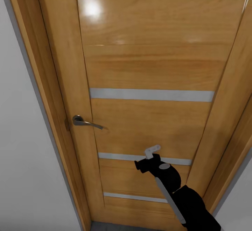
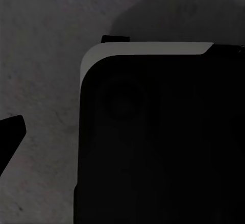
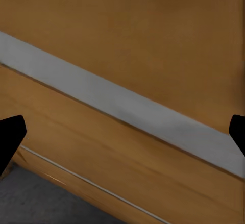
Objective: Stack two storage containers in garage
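You're facing the closed door (image 1: pixel 147 94), right gripper (image 3: pixel 122 132) spread wide and empty near its lower strip (image 1: pixel 143 157). No containers here. Next, reach left for the handle (image 1: pixel 85 122).

An orange-brown wooden door (image 1: pixel 150 66) with visible grain carries pale grey frosted strips (image 1: pixel 151 95) running across it, and a bright white glare spot sits near its top. Its frame (image 1: pixel 45 94) is the same warm orange-brown. The lever handle (image 1: pixel 85 122) is dull silver metal. The wall (image 1: pixel 21 161) beside the frame is plain white. The robot's right arm (image 1: pixel 182 196) is glossy black with a light grey stripe. The floor (image 2: pixel 46 55) is dark grey, mottled concrete.
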Available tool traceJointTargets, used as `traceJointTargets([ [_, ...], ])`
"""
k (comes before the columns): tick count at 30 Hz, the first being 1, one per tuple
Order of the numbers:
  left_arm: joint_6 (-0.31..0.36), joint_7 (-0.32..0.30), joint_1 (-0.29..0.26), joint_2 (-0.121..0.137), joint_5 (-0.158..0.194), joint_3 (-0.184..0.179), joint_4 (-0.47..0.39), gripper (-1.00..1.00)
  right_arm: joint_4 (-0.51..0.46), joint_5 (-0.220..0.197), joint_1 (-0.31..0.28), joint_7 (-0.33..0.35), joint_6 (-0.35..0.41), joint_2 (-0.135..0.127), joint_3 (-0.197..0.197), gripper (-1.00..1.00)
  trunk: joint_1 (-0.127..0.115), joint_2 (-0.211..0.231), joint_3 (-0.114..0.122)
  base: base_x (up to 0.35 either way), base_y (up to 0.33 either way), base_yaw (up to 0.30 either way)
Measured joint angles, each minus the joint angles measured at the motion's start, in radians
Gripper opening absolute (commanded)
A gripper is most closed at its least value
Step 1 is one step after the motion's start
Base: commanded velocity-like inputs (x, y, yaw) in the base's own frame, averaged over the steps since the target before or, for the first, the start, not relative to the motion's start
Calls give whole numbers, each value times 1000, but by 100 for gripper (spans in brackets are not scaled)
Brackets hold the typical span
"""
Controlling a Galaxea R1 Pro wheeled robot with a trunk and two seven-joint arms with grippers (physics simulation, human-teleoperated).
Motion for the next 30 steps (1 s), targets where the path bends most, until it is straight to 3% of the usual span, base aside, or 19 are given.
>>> traceJointTargets([
  [4, 0, 0, 0, 0, -1, 0, 0, 100, -6, 0, 0, 0, 10, 7, 1, 100, 0, 0, 0, 0, 0, 0],
  [7, 0, 0, 0, 0, -1, 0, 0, 100, -6, 3, 0, -5, 42, 39, 2, 100, 0, 0, 0, 0, 0, 0],
  [11, 0, 0, 0, 0, -1, 0, 0, 100, -2, 88, 0, -7, 59, 90, 3, 100, 0, 0, 0, 0, 0, 0],
  [15, 0, 0, 0, 0, -1, 0, 0, 100, 7, 219, 0, -12, 59, 165, 3, 100, 0, 0, 0, 0, 0, 0],
  [17, 0, 0, 0, 0, -1, 0, 0, 100, 9, 259, 0, -13, 58, 186, 3, 100, 0, 0, 0, 0, 0, 0],
  [21, 0, 0, 0, 0, -1, 0, 0, 100, 27, 286, -17, -13, 54, 198, 3, 100, 0, 0, 0, 0, 0, 0],
  [30, 0, 0, 0, 0, -1, 0, 0, 100, 279, 294, -164, -16, -5, 205, 1, 100, 0, 0, 0, 0, 0, 0],
])
